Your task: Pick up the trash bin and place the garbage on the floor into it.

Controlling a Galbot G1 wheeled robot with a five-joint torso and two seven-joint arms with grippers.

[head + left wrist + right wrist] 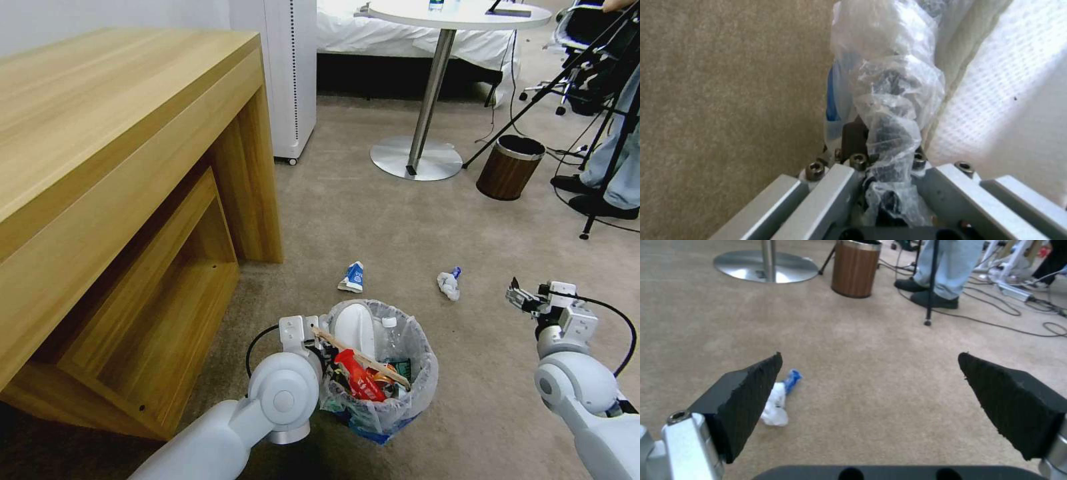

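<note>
The trash bin (pixel 407 393), lined with a crinkled clear bag, is close in front of me on the beige floor (pixel 400 227). It holds a white slipper, a red wrapper, a wooden stick and a clear bottle. My left gripper (pixel 323 341) is shut on its left rim; the left wrist view shows the left gripper (pixel 882 156) clamping the bag-wrapped rim (pixel 893 100). Garbage lies beyond the bin: a blue-white carton (pixel 352 277) and crumpled white paper (pixel 449 283). My right gripper (pixel 521 297) hovers open to the right of the paper. In the right wrist view the right gripper (pixel 870 355) is wide apart, with the paper (pixel 775 403) beside one finger.
A wooden desk (pixel 120 167) stands on the left. Farther back are a white unit (pixel 290 73), a round table's metal base (pixel 417 159) and a brown wood-look bin (pixel 508 167). Tripod legs (pixel 600 193), cables and a person's legs are at the right.
</note>
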